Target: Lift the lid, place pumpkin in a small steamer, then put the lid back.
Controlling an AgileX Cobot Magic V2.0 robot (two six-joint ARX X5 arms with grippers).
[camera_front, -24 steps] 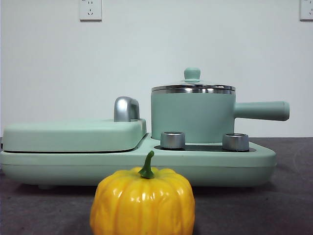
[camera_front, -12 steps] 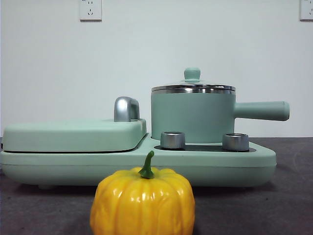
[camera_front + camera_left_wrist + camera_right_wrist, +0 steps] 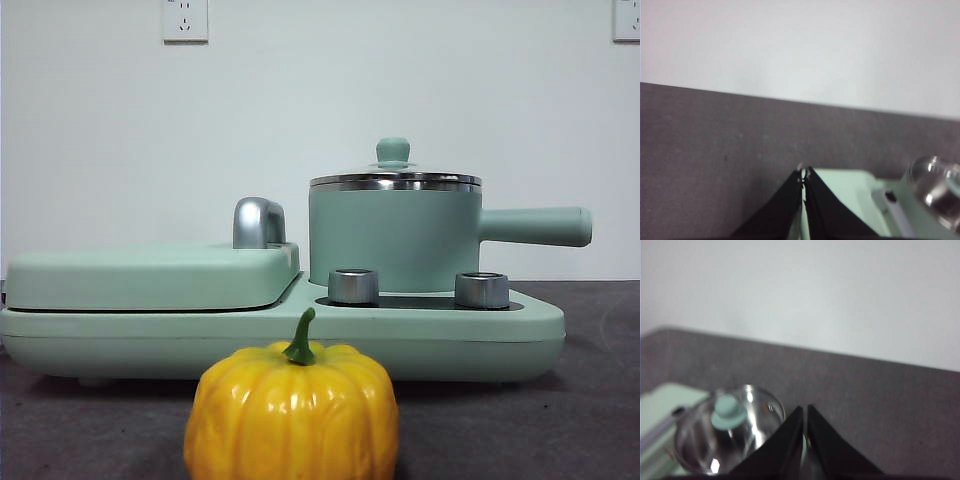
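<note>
White wall, lid (image 3: pixel 394 176) on small steamer (image 3: pixel 394 237), both hands pressed together, no readable writing

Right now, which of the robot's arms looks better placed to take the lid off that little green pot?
The right arm, probably. Its gripper, shut and empty, has the lid with its mint knob close beside it. The left gripper sits over the flat cover, farther away.

The pumpkin (image 3: pixel 291 413) is looking glossy plastic, the lid (image 3: pixel 394 177) showing clear glass with a shiny steel rim, the surface (image 3: pixel 580 420) appearing matt grey.
</note>
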